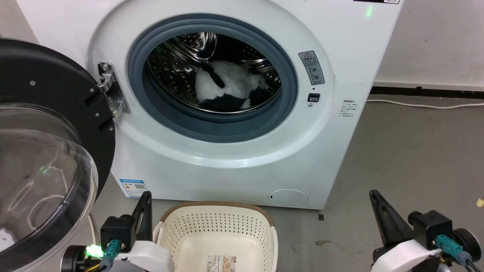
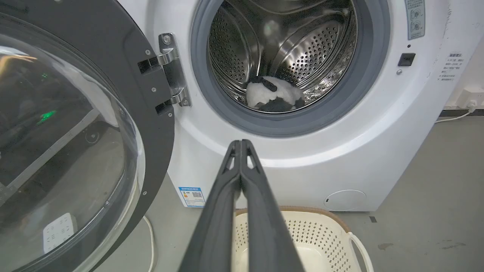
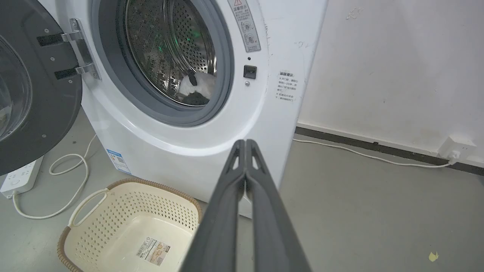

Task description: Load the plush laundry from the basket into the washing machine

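The plush laundry (image 1: 227,85), fluffy white with black patches, lies inside the steel drum of the washing machine (image 1: 234,166), whose black-framed domed door (image 1: 41,151) hangs open to the left. It also shows in the drum as the plush laundry (image 2: 272,96) and plush laundry (image 3: 194,88). On the floor in front stands the cream basket (image 1: 217,234), holding nothing but its label sticker. My left gripper (image 1: 145,196) is shut beside the basket's left rim, empty. My right gripper (image 1: 374,194) is shut over bare floor at the lower right, also empty.
A white power strip (image 3: 20,177) with a looping white cable (image 3: 72,177) lies on the floor left of the washer, under the door. Another cable (image 3: 363,155) runs along the wall to a socket (image 3: 457,147). Grey floor spreads to the right.
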{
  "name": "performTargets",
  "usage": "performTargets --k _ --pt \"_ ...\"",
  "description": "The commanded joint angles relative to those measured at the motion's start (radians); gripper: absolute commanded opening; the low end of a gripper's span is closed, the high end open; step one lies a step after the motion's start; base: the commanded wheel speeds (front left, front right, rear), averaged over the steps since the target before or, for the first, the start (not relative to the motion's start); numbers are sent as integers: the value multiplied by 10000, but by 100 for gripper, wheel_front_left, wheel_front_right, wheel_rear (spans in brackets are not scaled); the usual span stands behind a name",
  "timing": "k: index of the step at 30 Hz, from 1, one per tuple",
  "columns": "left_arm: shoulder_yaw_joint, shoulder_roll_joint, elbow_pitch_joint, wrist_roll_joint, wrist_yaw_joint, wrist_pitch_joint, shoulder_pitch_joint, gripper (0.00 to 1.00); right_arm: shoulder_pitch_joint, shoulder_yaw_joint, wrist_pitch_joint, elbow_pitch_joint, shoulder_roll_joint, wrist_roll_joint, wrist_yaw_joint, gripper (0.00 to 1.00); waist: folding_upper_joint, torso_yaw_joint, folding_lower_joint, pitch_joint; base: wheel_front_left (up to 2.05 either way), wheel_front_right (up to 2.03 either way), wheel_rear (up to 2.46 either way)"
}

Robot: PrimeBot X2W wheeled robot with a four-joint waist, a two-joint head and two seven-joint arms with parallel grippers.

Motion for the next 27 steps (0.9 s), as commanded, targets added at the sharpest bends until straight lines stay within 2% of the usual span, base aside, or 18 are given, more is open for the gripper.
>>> performTargets --k 1,27 --pt "49 -11 -61 120 -75 52 -129 0 -189 24 49 37 5 -69 -9 0 0 0 0 1 0 0 0" --pt "158 -30 -112 262 -139 267 -202 0 -261 60 266 53 5 -151 -9 0 0 -8 0 15 0 0 0"
